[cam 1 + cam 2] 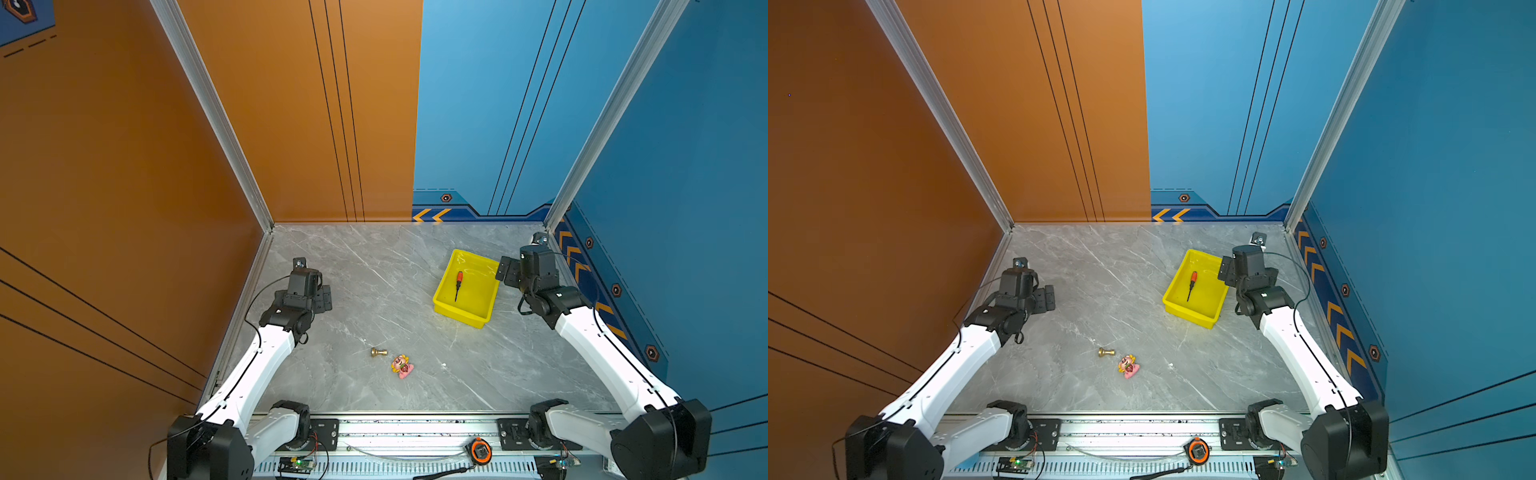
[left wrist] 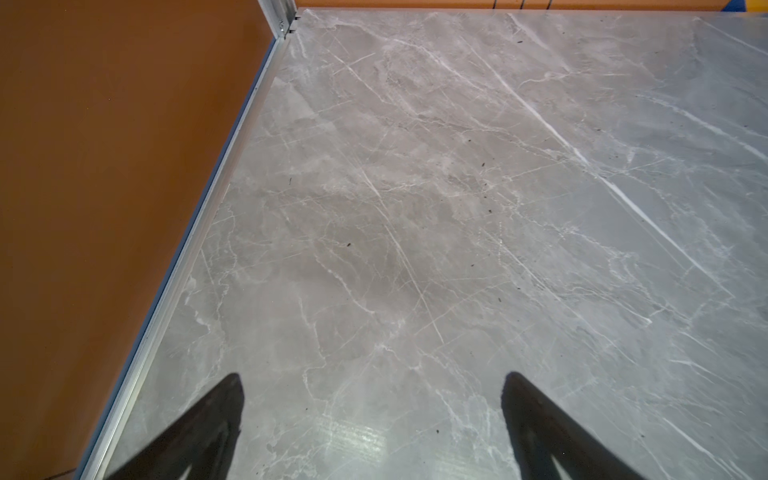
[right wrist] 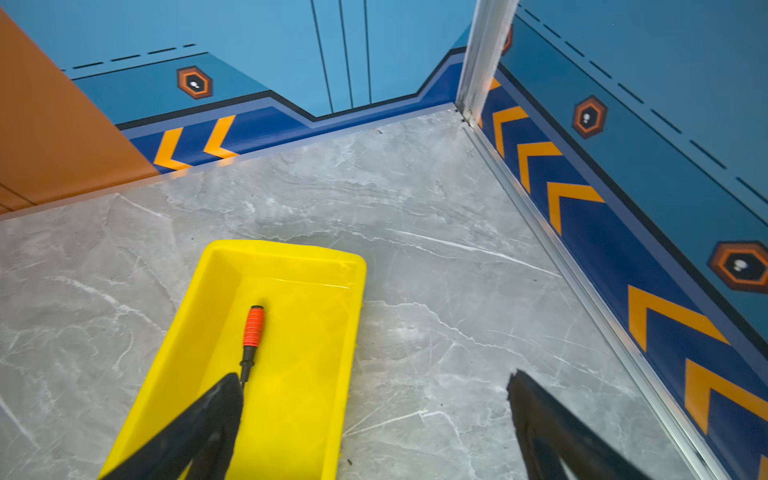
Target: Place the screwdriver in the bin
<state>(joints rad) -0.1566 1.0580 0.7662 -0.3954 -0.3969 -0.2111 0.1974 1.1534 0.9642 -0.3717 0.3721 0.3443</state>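
Note:
The screwdriver [image 1: 458,284] [image 1: 1192,284], with a red-orange handle and a thin black shaft, lies flat on the floor of the yellow bin [image 1: 461,314] [image 1: 1190,316] at the right rear of the table. My right gripper [image 1: 506,272] [image 1: 1225,270] hovers at the bin's right rim, open and empty. In the right wrist view its gap [image 3: 374,378] spans the bin's wall [image 3: 351,332]; one finger covers the tip of the screwdriver [image 3: 252,332]. My left gripper [image 1: 323,297] [image 1: 1045,297] [image 2: 374,376] stands open over bare marble at the left.
A small brass knob [image 1: 379,352] [image 1: 1106,353] and a pink and yellow toy figure [image 1: 402,365] [image 1: 1128,365] lie near the table's front middle. Orange wall [image 2: 104,208] bounds the left side, blue wall [image 3: 665,187] the right, and the rear is half orange, half blue.

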